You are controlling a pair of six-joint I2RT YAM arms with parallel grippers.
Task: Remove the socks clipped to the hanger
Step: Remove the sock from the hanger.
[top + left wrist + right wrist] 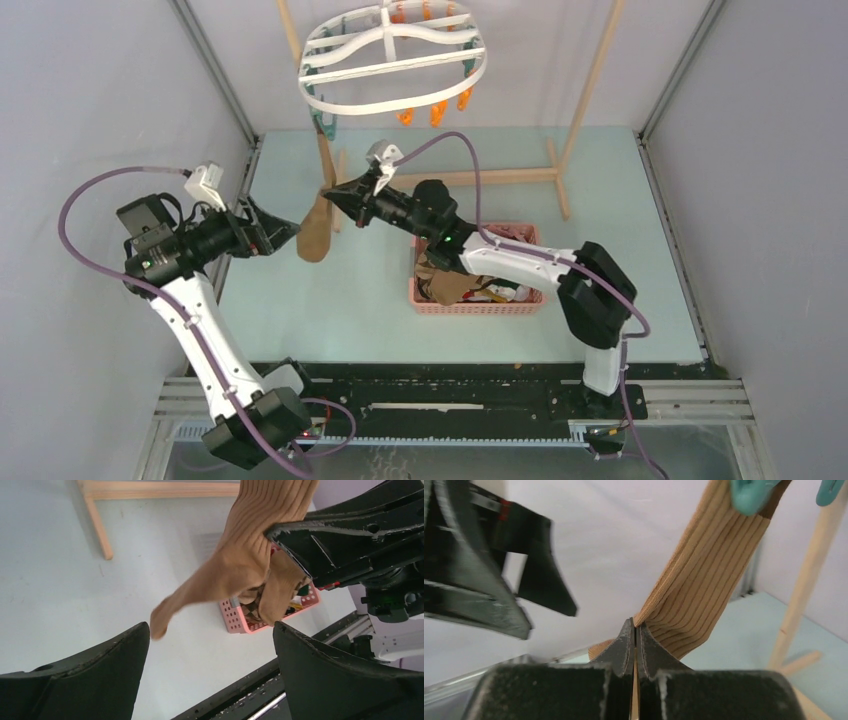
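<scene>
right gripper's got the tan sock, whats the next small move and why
Probably pull the right gripper down, away from the teal clothespin: it is shut on the tan sock, whose top is clipped there, so the sock is not yet free. The left gripper is open beside it, holding nothing.

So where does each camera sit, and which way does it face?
Top external: high behind the arm bases, looking down on the white plastic oval hanger and both arms.
Left wrist: on the left arm, looking past its open left gripper at the tan ribbed sock.
Right wrist: on the right arm, looking up along its right gripper, shut on that sock, toward a teal clothespin.
Shared: all show the sock.
</scene>
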